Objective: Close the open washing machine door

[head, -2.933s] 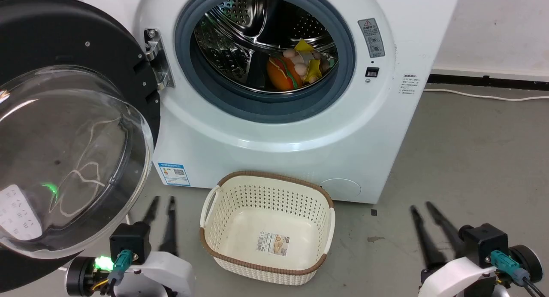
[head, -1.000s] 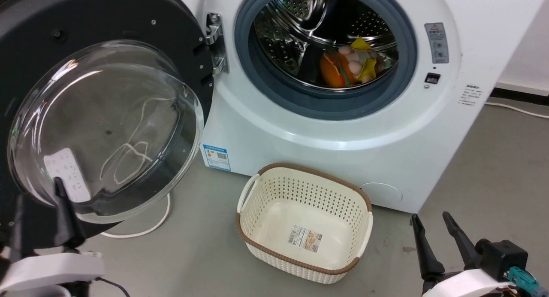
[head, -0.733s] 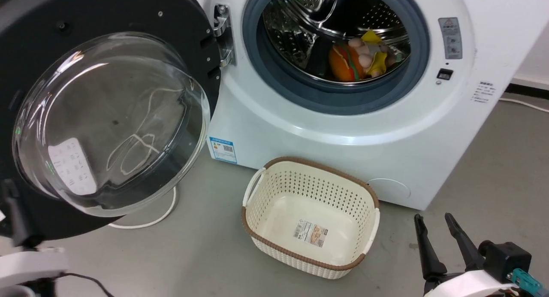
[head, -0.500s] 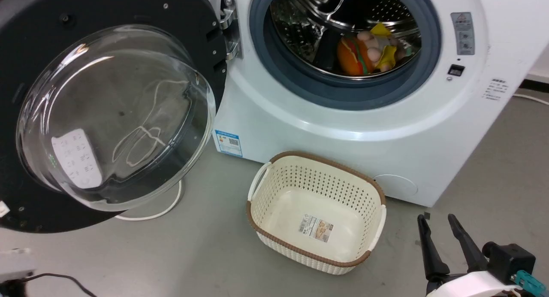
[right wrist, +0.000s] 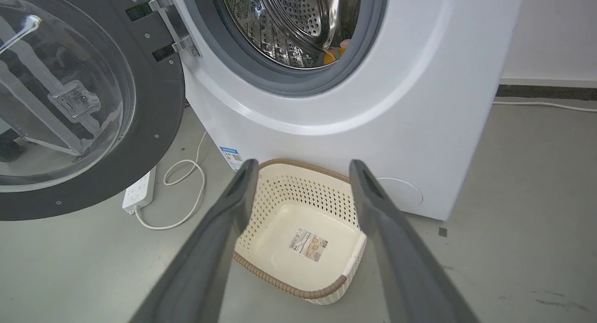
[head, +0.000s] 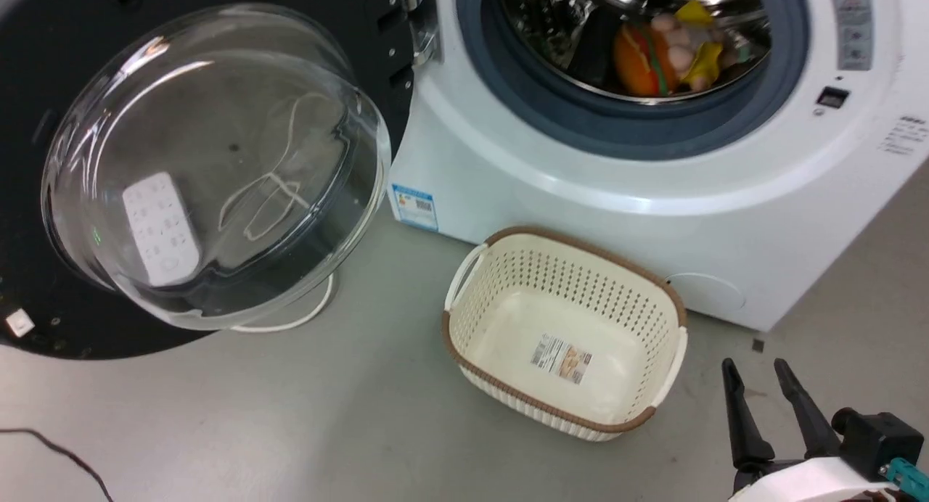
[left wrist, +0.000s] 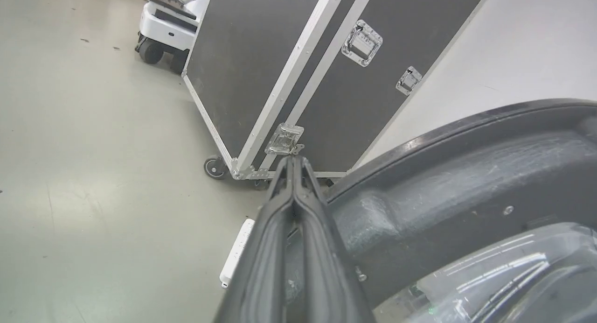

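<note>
The washing machine door (head: 218,161) stands swung wide open at the left, its black rim around the bulging glass bowl; it also shows in the right wrist view, door (right wrist: 154,108). The white washing machine (head: 617,190) has its grey-ringed drum uncovered, with bright toys (head: 653,52) inside. My left gripper (left wrist: 294,160) is shut, empty, at the outer left edge of the door's black rim (left wrist: 466,173); I cannot tell if it touches it. My right gripper (head: 758,371) is open and empty, low at the right above the floor, far from the door.
A cream perforated basket (head: 464,277) sits empty on the floor before the washer. A white power strip (right wrist: 137,197) and its cable lie under the door. A black wheeled flight case (left wrist: 289,71) stands left of the door, with another robot's base (left wrist: 163,22) beyond.
The head camera has swung left and down, so the picture slid right. My left gripper left the lower left of the head view. The door holds its place; my right gripper has moved lower and opened wider.
</note>
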You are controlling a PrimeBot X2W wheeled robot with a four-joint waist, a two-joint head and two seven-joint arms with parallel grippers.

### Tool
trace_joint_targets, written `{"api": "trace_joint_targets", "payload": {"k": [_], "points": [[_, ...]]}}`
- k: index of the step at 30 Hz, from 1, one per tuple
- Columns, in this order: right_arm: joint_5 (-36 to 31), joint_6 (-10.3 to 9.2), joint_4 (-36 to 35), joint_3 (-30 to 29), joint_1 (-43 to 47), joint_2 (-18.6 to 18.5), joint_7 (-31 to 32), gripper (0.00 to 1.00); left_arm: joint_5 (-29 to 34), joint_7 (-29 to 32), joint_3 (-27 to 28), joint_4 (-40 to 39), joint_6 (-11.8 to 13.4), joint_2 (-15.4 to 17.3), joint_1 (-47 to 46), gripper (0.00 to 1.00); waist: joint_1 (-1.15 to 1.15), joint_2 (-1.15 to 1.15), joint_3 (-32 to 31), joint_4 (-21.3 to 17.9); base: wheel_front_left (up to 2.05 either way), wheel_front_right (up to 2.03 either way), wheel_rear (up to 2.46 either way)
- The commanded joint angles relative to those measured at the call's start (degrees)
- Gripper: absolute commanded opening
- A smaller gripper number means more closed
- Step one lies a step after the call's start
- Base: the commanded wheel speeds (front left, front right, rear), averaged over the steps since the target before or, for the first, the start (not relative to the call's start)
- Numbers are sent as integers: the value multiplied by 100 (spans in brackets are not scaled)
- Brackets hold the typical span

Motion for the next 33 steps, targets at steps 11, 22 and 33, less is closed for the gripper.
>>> {"api": "trace_joint_targets", "payload": {"k": [11,22,33], "points": [[-210,5,-536,-164,-163,-1,310,100,-218,228,-292,1304,-75,824,-1014,0,0,0,778,188,0,0,0],[-185,5,-912,-289,-111,-1,472,100,-552,630,-766,2238,-359,1532,-1730,0,0,0,1174,363,0,0,0],[-44,5,-879,-386,-104,-1,409,100,-2016,1937,-1906,1561,-442,1887,-1427,0,0,0,1162,642,0,0,0]]}}
